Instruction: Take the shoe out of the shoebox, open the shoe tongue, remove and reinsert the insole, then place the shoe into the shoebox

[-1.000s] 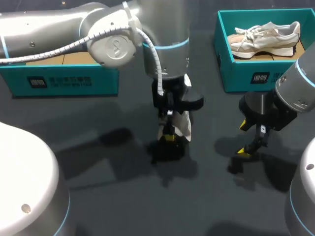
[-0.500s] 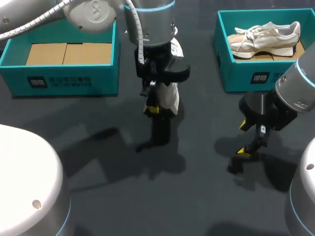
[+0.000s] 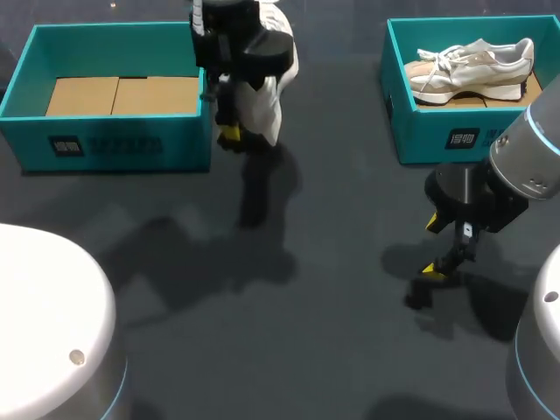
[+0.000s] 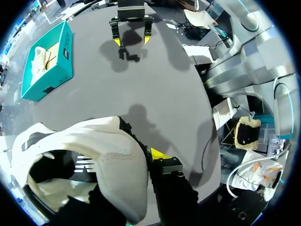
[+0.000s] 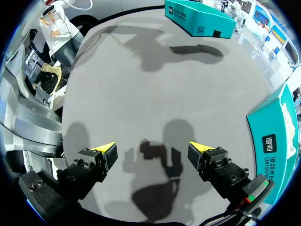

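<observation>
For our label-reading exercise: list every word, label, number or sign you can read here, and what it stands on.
Left shoebox, front wall: a logo and a line of print, too blurred to read.
Right shoebox, front wall: a like label, too small to read.
None can be quoted.

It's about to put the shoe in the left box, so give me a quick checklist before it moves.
1. Left tool gripping shoe: ok, the shoe hangs clear of the table.
2. Shoe above left box: not ok, it is off the box's right side.
3. Left box free for the shoe: ok, only cardboard inside.
4. Right tool out of the way: ok, open over bare table.
5. Insole seated: cannot tell.
</observation>
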Action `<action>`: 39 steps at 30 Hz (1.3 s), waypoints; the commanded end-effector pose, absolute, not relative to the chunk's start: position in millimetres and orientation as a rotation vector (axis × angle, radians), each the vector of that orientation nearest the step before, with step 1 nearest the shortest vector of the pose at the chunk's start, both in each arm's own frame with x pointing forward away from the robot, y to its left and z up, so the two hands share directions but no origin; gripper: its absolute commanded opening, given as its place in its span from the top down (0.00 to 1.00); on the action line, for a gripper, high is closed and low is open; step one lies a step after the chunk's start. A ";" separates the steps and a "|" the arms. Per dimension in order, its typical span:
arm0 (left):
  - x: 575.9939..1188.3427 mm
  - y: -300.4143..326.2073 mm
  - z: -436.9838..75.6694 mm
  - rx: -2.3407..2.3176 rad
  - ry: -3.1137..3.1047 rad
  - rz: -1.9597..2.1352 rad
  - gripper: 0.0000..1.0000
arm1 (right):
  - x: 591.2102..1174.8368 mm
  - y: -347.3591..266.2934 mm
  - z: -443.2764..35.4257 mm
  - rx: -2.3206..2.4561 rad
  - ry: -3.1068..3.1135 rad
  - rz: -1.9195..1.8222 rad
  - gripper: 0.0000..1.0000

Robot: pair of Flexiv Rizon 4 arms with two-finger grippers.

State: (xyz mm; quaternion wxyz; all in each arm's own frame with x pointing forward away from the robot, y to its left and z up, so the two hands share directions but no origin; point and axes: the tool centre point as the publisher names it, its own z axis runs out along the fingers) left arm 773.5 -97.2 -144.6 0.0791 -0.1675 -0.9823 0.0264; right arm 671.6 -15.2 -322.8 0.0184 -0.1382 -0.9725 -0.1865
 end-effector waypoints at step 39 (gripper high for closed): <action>911.4 79.9 -95.2 -0.462 -2.845 0.077 1.00 | 669.7 -15.6 -322.7 -0.431 -3.024 -0.578 0.00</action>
